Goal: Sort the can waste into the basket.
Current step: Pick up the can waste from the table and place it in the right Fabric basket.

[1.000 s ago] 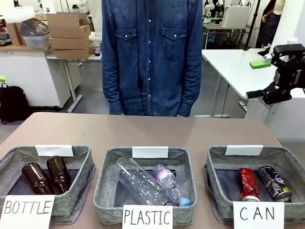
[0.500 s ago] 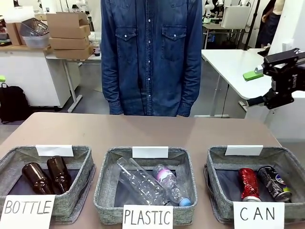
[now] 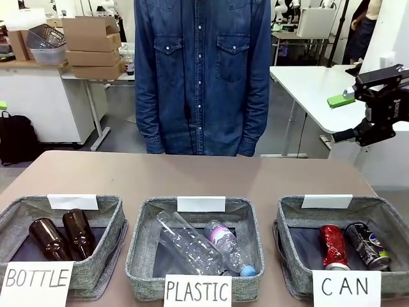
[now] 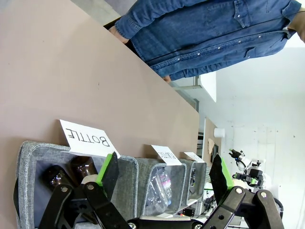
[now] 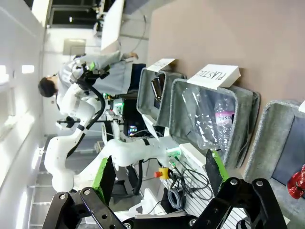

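Both cans, red can [image 3: 332, 247] & black can [image 3: 369, 245], sit in the CAN basket [image 3: 294, 220], so I keep my right pincer [image 3: 354, 115] wide open & up high.

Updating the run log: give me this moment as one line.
red can, black can: both in CAN basket | right gripper: open, raised, empty | left gripper: open, empty | person: standing, hands off table

At the lower right of the frame, the red can [image 3: 332, 246] and the black printed can [image 3: 369, 245] lie side by side inside the grey basket [image 3: 291, 240] behind the "CAN" card [image 3: 346, 287]. Two like bins to its left hold brown glass bottles [image 3: 62, 236] and clear plastic bottles [image 3: 203, 246]. The right pincer [image 3: 344, 118] hangs open at upper right, well above the table [image 3: 192, 176]. A person in a denim shirt [image 3: 203, 70] stands behind.
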Motion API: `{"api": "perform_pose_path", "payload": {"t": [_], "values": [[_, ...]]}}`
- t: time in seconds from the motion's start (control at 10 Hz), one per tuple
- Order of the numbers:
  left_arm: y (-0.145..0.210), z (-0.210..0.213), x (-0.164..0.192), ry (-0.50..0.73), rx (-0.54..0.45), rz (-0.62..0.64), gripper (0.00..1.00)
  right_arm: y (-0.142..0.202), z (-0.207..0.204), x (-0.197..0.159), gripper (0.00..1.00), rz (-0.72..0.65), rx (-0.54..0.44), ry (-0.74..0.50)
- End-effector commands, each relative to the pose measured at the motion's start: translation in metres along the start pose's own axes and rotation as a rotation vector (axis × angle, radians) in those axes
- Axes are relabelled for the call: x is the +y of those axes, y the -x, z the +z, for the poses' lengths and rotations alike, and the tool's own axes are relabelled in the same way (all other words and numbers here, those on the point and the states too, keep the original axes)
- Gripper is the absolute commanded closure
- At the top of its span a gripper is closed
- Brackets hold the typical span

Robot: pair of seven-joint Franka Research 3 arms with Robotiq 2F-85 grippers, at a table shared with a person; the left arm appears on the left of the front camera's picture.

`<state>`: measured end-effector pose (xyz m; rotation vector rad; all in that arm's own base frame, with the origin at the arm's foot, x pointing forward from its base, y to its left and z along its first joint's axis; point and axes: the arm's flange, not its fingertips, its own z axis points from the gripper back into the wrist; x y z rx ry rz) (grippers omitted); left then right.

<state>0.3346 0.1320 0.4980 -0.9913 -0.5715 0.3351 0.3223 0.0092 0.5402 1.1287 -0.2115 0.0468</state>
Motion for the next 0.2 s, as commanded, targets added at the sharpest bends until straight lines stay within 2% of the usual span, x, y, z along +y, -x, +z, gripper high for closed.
{"api": "perform_pose_path", "payload": {"t": [0.0,0.1], "values": [[-0.0005,0.0006,0.0012,0.001,0.005,-0.017,0.0,0.0,0.0029,0.002,0.0,0.011,0.009,0.007],[-0.0005,0.0006,0.0012,0.001,0.005,-0.017,0.0,0.0,0.0029,0.002,0.0,0.011,0.009,0.007]]}}
